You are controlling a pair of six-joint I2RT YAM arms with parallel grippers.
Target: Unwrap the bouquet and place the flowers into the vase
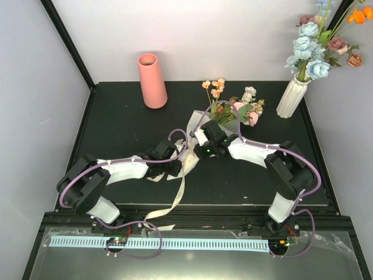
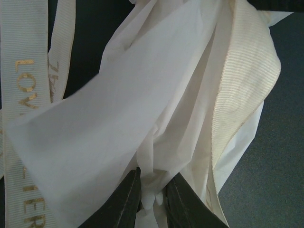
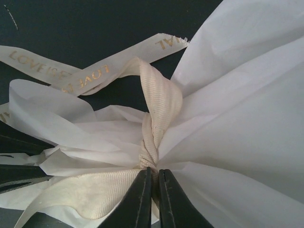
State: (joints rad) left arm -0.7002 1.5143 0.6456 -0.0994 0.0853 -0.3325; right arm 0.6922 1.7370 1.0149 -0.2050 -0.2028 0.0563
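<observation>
The bouquet [image 1: 236,111] lies across the middle of the black table, pink, peach and cream blooms pointing to the back right. Its cream-white paper [image 2: 156,95] and cream ribbon [image 3: 159,102] are still round the stems. My left gripper [image 2: 153,192] is partly open around a fold of the paper at the stem end, seen from above as the left gripper [image 1: 176,167]. My right gripper [image 3: 153,179] is shut on the twisted ribbon knot, seen from above as the right gripper [image 1: 196,151]. The salmon-pink vase [image 1: 152,81] stands upright at the back left, apart from both arms.
A white ribbed vase [image 1: 291,98] with blue, mauve and orange flowers stands at the back right corner. Loose ribbon tails [image 1: 178,195] printed in gold trail toward the table's front edge. A black frame bar [image 1: 67,44] runs along the left.
</observation>
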